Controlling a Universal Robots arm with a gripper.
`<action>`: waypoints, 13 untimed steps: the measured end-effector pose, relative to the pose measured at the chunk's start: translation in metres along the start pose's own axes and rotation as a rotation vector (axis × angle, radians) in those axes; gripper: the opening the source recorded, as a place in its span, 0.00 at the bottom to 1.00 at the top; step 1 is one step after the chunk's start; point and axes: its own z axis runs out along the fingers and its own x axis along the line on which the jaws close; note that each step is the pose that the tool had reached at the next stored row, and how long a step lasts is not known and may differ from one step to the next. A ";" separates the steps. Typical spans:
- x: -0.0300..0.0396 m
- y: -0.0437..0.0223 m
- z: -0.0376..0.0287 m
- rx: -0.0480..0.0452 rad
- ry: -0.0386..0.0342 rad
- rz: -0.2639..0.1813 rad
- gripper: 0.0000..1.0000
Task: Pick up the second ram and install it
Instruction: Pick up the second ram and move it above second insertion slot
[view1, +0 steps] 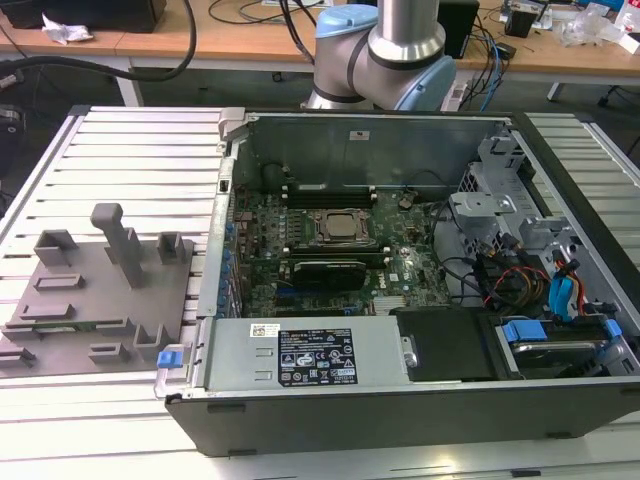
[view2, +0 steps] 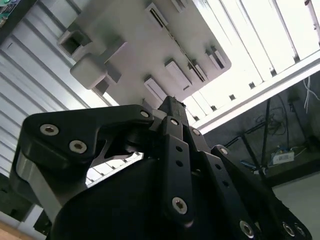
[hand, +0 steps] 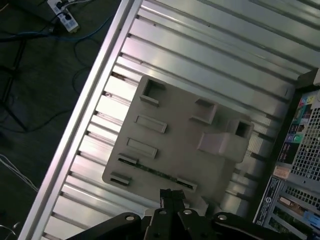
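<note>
The second ram (hand: 152, 171) is a thin green-dark strip standing on edge in a long slot along one side of the grey holder plate (hand: 175, 135). In the exterior view the ram (view1: 75, 324) sits near the front of that plate (view1: 110, 290), at the exterior view's left of the open computer case. My gripper (hand: 171, 194) hovers well above the plate, close to the ram's side, with its fingertips together and nothing between them. In the second wrist view the gripper (view2: 172, 102) points at the plate (view2: 130, 40).
The open case holds the green motherboard (view1: 400, 265) with a square metal socket (view1: 338, 226) and black slot rails (view1: 325, 188) behind it. Drive cages and cables (view1: 540, 280) fill the case's right. A tall post (view1: 118, 240) rises from the holder plate. A ribbed aluminium table (view1: 140, 150) lies underneath.
</note>
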 end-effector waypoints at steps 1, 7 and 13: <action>0.0000 0.0000 0.0000 -0.0004 0.0012 -0.027 0.11; 0.0000 0.0000 0.0000 -0.0018 0.0055 -0.123 0.11; 0.0000 0.0000 0.0000 -0.0036 0.0112 -0.251 0.11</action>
